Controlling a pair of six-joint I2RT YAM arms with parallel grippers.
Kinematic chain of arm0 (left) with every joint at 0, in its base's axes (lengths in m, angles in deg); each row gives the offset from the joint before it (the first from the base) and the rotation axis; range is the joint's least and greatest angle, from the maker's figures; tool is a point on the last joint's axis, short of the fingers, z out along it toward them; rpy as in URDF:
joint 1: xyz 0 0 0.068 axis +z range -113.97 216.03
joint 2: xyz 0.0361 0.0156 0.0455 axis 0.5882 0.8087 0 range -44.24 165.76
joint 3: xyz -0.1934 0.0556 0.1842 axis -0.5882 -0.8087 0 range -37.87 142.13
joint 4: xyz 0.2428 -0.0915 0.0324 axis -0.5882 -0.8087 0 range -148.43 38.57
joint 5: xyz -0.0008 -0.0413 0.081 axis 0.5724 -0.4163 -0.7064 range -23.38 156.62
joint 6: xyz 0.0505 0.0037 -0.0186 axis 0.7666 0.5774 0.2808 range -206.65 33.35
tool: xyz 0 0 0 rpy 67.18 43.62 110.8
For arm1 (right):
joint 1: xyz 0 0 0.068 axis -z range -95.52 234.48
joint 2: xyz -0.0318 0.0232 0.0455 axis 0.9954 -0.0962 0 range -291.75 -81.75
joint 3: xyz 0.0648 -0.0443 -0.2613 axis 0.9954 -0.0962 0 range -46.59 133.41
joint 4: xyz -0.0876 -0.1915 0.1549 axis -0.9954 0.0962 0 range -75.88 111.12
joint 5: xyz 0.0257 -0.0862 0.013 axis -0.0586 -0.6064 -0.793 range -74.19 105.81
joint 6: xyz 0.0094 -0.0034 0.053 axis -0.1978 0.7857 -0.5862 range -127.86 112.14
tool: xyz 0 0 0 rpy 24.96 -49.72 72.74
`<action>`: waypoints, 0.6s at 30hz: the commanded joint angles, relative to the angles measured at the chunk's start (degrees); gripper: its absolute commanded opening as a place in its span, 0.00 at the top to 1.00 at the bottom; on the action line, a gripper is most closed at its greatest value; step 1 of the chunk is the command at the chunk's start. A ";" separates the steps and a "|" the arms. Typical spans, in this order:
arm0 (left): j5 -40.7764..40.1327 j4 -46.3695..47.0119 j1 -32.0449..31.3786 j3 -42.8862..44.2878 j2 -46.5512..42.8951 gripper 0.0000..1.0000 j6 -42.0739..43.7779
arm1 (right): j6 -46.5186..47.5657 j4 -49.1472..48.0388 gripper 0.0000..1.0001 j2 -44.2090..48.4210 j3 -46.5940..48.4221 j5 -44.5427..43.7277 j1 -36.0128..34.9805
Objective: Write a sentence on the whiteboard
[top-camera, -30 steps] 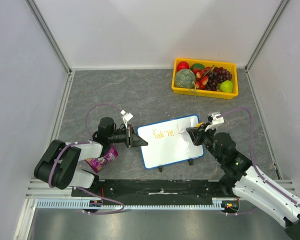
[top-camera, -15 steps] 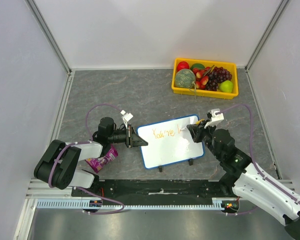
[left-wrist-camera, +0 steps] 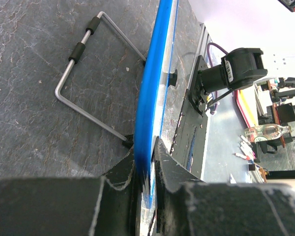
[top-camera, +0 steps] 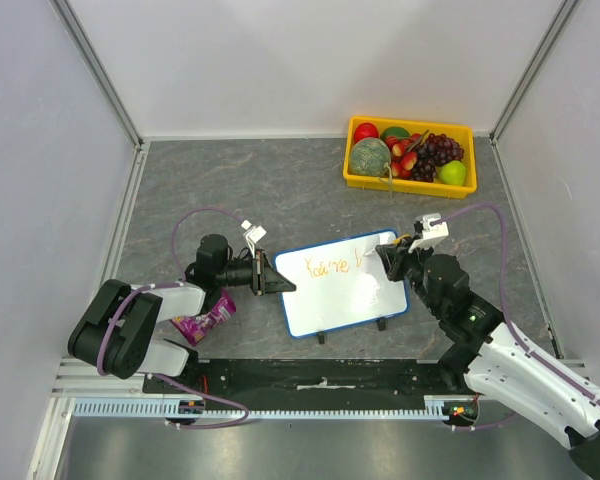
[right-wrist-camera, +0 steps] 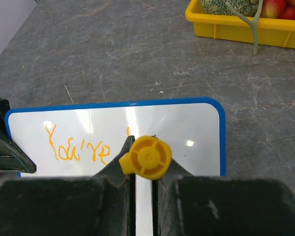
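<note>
The whiteboard (top-camera: 342,284) with a blue frame stands tilted on its feet in the middle of the table. Orange lettering (top-camera: 327,267) on it reads "You're" with a short stroke after it; it also shows in the right wrist view (right-wrist-camera: 77,147). My left gripper (top-camera: 277,284) is shut on the board's left edge (left-wrist-camera: 150,123). My right gripper (top-camera: 388,259) is shut on an orange marker (right-wrist-camera: 146,157), seen end-on, its tip down at the board's upper right part (right-wrist-camera: 187,128).
A yellow tray (top-camera: 410,153) of fruit stands at the back right, also seen in the right wrist view (right-wrist-camera: 246,29). A purple packet (top-camera: 204,320) lies by the left arm. The board's wire stand (left-wrist-camera: 83,83) rests on the table behind it.
My right gripper with the marker has shifted slightly up and away along the board's right part; the short orange stroke after "You're" was already there. The left gripper and board have not moved.
</note>
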 commanded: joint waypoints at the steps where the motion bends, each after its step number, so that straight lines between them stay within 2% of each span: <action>1: -3.03 -2.62 -0.19 -0.06 1.14 0.98 5.36 | 1.07 -0.92 1.00 -0.34 1.06 -1.47 0.19; 18: -3.03 -2.62 -0.28 0.02 1.40 0.98 5.36 | 0.37 2.85 1.00 1.33 -1.93 2.22 0.10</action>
